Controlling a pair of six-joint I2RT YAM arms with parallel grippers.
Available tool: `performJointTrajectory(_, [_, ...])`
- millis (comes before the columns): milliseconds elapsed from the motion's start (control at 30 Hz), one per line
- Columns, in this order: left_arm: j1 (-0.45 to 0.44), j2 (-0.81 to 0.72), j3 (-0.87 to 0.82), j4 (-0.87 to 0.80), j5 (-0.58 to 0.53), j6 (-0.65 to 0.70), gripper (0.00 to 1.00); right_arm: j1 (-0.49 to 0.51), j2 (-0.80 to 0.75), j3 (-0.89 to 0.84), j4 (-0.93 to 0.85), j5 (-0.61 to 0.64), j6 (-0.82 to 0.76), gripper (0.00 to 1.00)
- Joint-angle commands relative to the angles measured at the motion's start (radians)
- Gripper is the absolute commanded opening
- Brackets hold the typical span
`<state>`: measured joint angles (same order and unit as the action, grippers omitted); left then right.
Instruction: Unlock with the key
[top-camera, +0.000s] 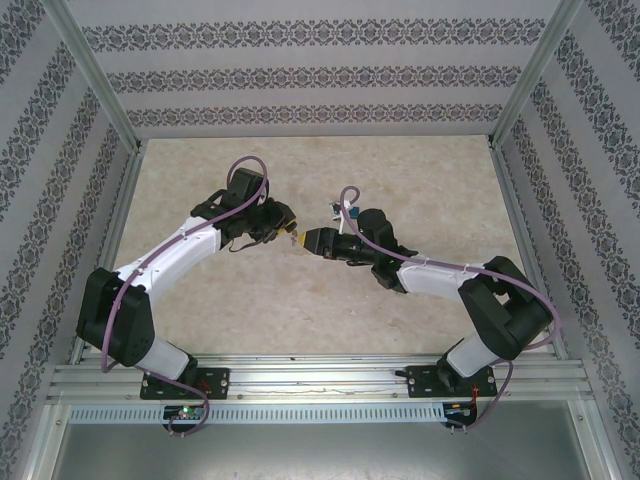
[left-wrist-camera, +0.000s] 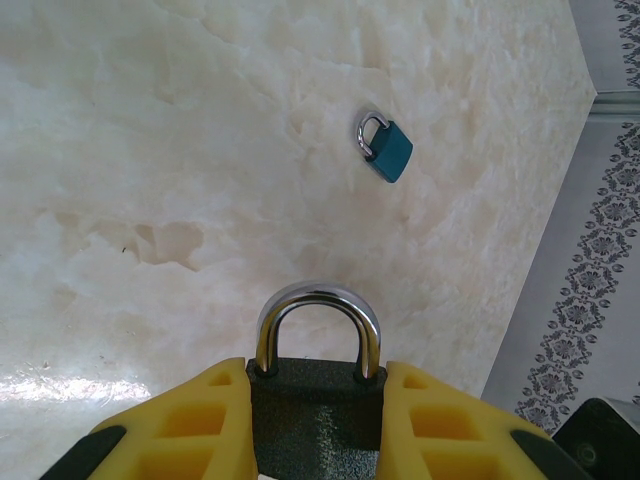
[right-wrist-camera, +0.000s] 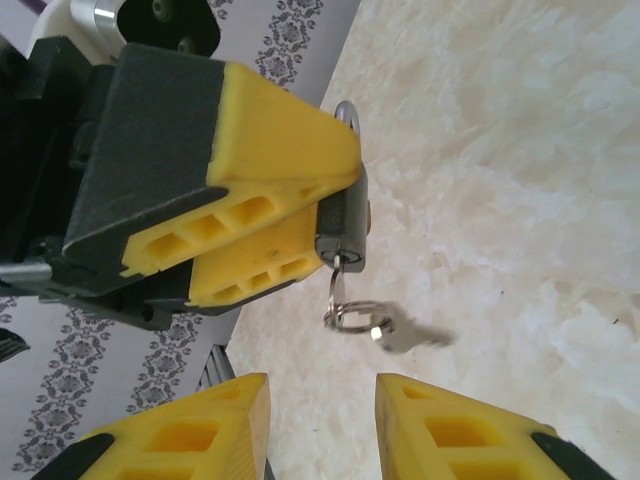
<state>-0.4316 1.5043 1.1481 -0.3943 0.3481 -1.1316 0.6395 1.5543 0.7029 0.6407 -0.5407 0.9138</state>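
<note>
My left gripper is shut on a dark grey padlock, its yellow fingers pressed on both sides of the body. The silver shackle sticks out ahead and sits closed in the body. In the right wrist view the padlock shows bottom-on, with a key standing in its keyhole. A ring and a second key dangle from it. My right gripper is open just short of the key, with nothing between its fingers. From above, both grippers meet at mid-table.
A small blue padlock with a closed shackle lies on the marble table beyond the held one, also seen from above. Patterned walls and metal frame rails enclose the table.
</note>
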Motion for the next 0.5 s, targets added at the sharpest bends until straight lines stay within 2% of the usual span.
performJointTrajectory(0, [-0.011,-0.01,0.007,0.019,0.014,0.021,0.12,0.006,0.01,0.038,0.016,0.034,-0.015,0.34])
performJointTrajectory(467, [-0.016,-0.008,0.011,0.028,0.02,0.013,0.12,0.006,0.06,0.079,0.028,0.016,0.003,0.31])
